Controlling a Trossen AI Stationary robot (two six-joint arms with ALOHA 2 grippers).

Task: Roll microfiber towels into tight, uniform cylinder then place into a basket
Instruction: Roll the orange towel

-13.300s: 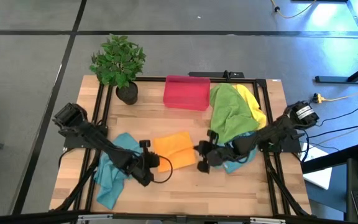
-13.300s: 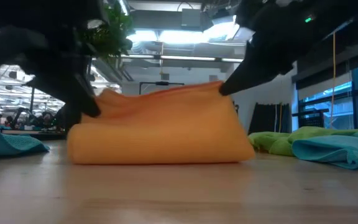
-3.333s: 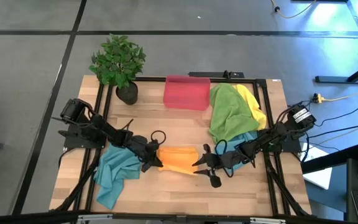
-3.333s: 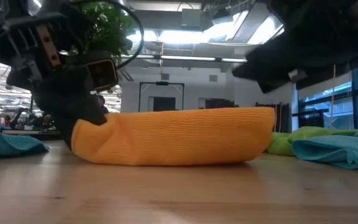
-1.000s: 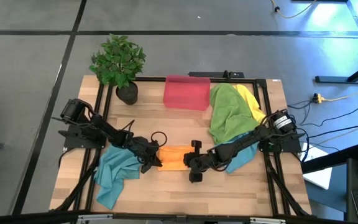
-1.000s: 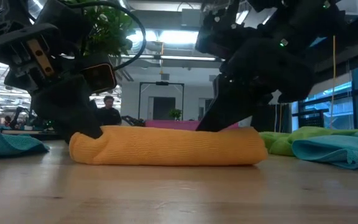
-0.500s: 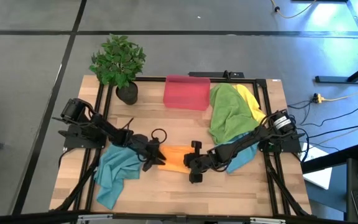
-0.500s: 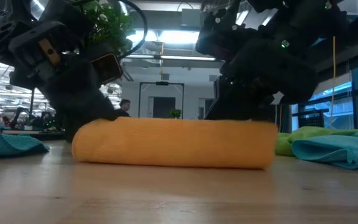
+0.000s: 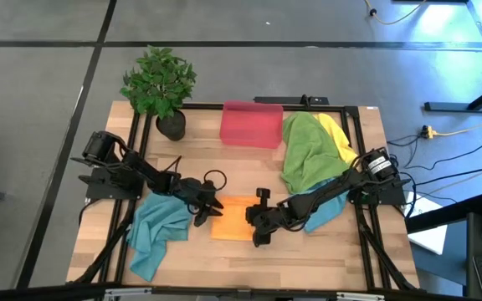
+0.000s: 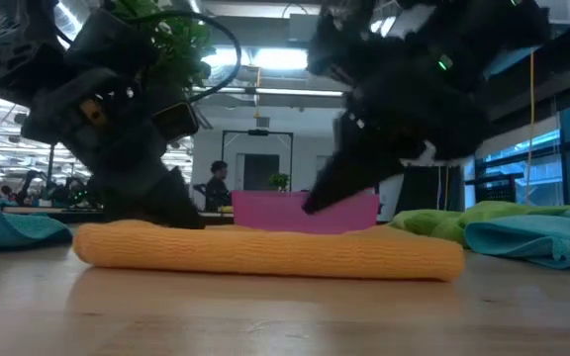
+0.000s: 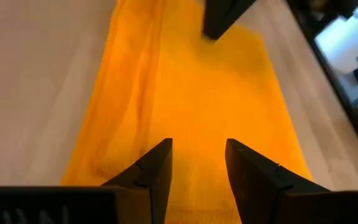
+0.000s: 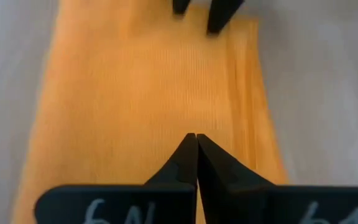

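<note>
Orange cloth: the orange towel (image 9: 233, 218), held stretched between both hands half a second ago, is now spread flat on the desk (image 9: 249, 167), so rolling seems undone. The left hand (image 11: 194, 163) is held apart; the right hand (image 12: 195, 146) is pressed together, apparently on nothing.

Legible markings, one item only: at the base of the right gripper (image 12: 196, 138), on its dark mount as seen in the right wrist view, I read a pale handwritten "6N"; a further stroke showed at the far side of the same bar, cut off, and I could not make it out. I found no other text.
</note>
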